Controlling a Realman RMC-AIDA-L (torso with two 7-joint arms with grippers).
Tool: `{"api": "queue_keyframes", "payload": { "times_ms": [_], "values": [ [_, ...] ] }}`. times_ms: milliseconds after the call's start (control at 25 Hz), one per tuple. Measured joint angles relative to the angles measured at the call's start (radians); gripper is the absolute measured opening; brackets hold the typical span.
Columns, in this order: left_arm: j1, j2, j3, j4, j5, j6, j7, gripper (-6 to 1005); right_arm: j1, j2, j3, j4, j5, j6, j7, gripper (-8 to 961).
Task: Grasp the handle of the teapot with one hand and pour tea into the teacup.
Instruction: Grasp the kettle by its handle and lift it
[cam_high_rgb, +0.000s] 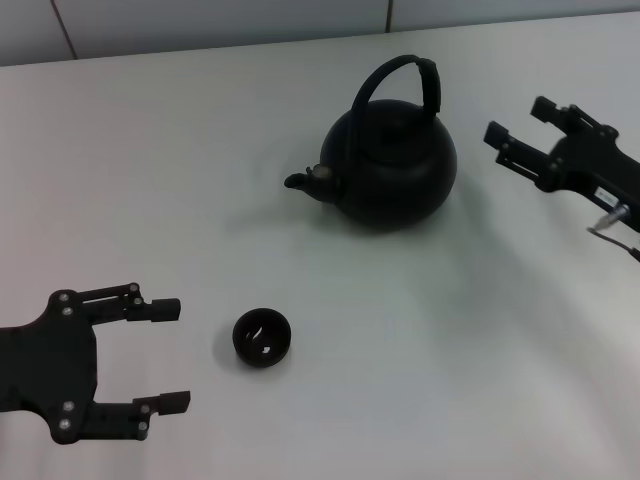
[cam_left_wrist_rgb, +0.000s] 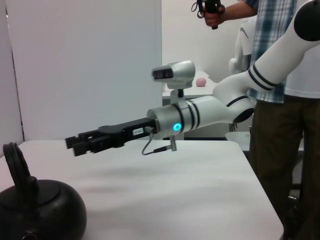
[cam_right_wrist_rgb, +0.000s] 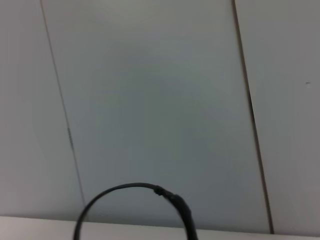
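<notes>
2 grippers, both spread wide: your right gripper (cam_high_rgb: 518, 118) hangs just beside the teapot (cam_high_rgb: 392, 160), left gripper (cam_high_rgb: 172, 354) near the teacup (cam_high_rgb: 261, 337).

- Head view: looks down from above on the table (cam_high_rgb: 450, 380), teapot (cam_high_rgb: 395, 165) upper centre.
- Left wrist view: low, level across the table, teapot (cam_left_wrist_rgb: 40, 210) lower left, right gripper (cam_left_wrist_rgb: 75, 145) mid-frame.
- Right wrist view: close, facing the wall (cam_right_wrist_rgb: 150, 100); handle (cam_right_wrist_rgb: 150, 197) at bottom edge.
</notes>
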Motion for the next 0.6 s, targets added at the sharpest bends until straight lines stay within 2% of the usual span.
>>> {"api": "queue_keyframes", "payload": {
  "times_ms": [280,600],
  "values": [
    [-0.008,-0.014,-0.020,-0.005,0.001,-0.006,-0.025,785,0.064,0.002,0.000,0.036,0.003,0.075,-0.005,824],
    [-0.009,-0.015,-0.034,-0.001,0.001,-0.007,-0.029,785,0.105,0.003,-0.010,0.088,0.019,0.091,-0.015,824]
  ]
}}
